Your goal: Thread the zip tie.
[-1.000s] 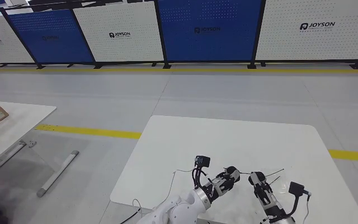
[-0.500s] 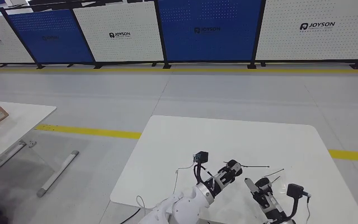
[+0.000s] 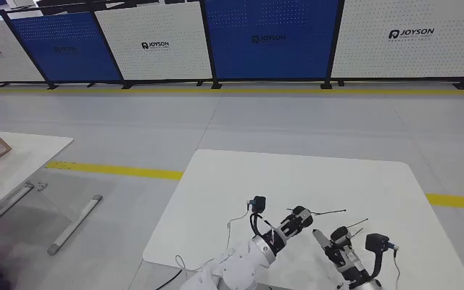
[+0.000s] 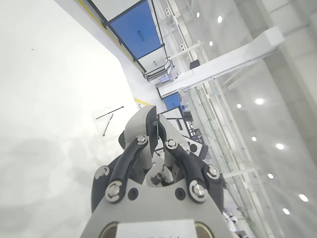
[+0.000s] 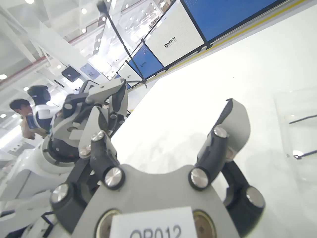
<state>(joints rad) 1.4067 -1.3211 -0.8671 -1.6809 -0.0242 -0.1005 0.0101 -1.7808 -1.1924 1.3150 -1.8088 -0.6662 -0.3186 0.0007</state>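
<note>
Now at the threading stage: the left gripper point(image 4: 156, 115) has its jaws pressed shut on the black zip tie point(image 5: 118, 35). A short stub pokes out on one side of the jaws, and the long free length runs out on the other, toward the right gripper point(image 5: 168, 100), whose jaws stand wide apart with nothing between them. Seen from above, the tie's long axis lies roughly crosswise over the white table point(image 3: 290, 181). Its free length passes just ahead of the open right jaws rather than between them. The right arm is the nearer one to that loose end, which seems to carry the blocky head. On this showing, the right jaws have just let go of the strand. Farther out from the right jaws, spare ties point(image 4: 110, 113) lie flat at a clear bag point(image 5: 284, 125), on it or in it is hard to tell. Beyond the table, blue and white panels point(image 3: 272, 40) each bear a printed logo, and a white label point(image 5: 153, 221) with dark characters sits on the right wrist plate.
</note>
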